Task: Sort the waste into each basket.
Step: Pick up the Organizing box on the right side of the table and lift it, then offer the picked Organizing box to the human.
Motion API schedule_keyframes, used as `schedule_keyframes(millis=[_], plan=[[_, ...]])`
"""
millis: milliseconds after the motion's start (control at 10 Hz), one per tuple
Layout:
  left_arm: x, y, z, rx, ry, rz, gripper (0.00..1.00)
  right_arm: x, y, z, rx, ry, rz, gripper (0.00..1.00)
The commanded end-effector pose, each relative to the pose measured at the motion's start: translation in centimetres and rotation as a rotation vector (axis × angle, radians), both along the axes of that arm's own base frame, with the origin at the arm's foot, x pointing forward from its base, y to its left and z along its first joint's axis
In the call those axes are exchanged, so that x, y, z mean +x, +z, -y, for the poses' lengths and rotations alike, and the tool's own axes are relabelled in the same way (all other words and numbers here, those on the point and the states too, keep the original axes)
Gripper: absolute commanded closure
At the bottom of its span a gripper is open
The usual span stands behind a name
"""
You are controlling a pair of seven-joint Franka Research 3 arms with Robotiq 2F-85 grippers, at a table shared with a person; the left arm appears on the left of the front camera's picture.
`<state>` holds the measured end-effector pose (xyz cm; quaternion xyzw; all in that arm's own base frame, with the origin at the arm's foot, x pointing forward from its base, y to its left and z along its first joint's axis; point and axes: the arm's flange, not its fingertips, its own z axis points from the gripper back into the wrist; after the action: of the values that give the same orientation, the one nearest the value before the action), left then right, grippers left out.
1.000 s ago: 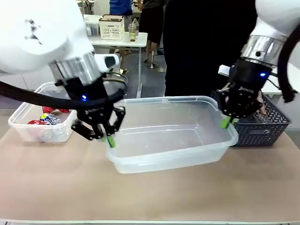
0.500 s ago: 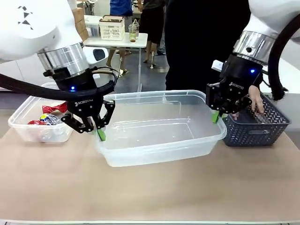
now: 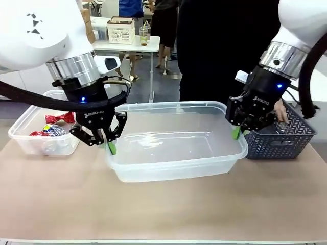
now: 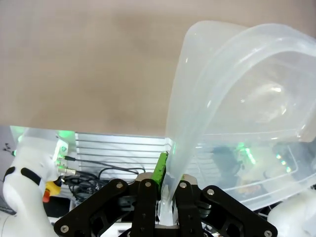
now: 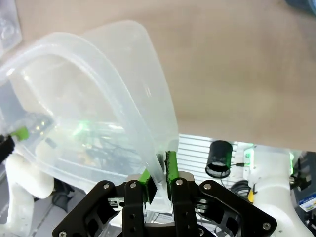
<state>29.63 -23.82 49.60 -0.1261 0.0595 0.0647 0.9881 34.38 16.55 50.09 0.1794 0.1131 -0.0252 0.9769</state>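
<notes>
Front view: we are seeing a dark lattice basket [image 3: 286, 139] at the table's [image 3: 163, 204] right edge, a person's hand [image 3: 280, 109] over it. A second clear tub [image 3: 30, 135] near the left edge is holding red waste [image 3: 53, 125]. The left gripper [image 3: 109, 148] and right gripper [image 3: 236, 133] are clamping opposite ends of the middle clear tub [image 3: 176, 153].

Left wrist view: fingers [image 4: 160, 170] are pinching the tub wall [image 4: 192, 128].

Right wrist view: pads [image 5: 171, 167] are squeezing the tub's rim [image 5: 153, 158].
</notes>
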Motion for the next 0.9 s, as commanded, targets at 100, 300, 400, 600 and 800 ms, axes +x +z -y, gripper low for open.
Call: schedule_keyframes(millis=[100,300,400,600,800], plan=[[0.0,0.0,0.0,0.000,0.000,0.000,0.95,0.6,0.4,0.0,-0.012,0.008,-0.004,1.00],[0.0,0.0,0.0,0.000,0.000,0.000,0.95,0.6,0.4,0.0,-0.012,0.008,-0.004,1.00],[0.0,0.0,0.0,0.000,0.000,0.000,0.95,0.6,0.4,0.0,-0.012,0.008,-0.004,1.00],[0.0,0.0,0.0,0.000,0.000,0.000,0.95,0.6,0.4,0.0,-0.012,0.008,-0.004,1.00],[0.0,0.0,0.0,0.000,0.000,0.000,0.95,0.6,0.4,0.0,-0.012,0.008,-0.004,1.00]])
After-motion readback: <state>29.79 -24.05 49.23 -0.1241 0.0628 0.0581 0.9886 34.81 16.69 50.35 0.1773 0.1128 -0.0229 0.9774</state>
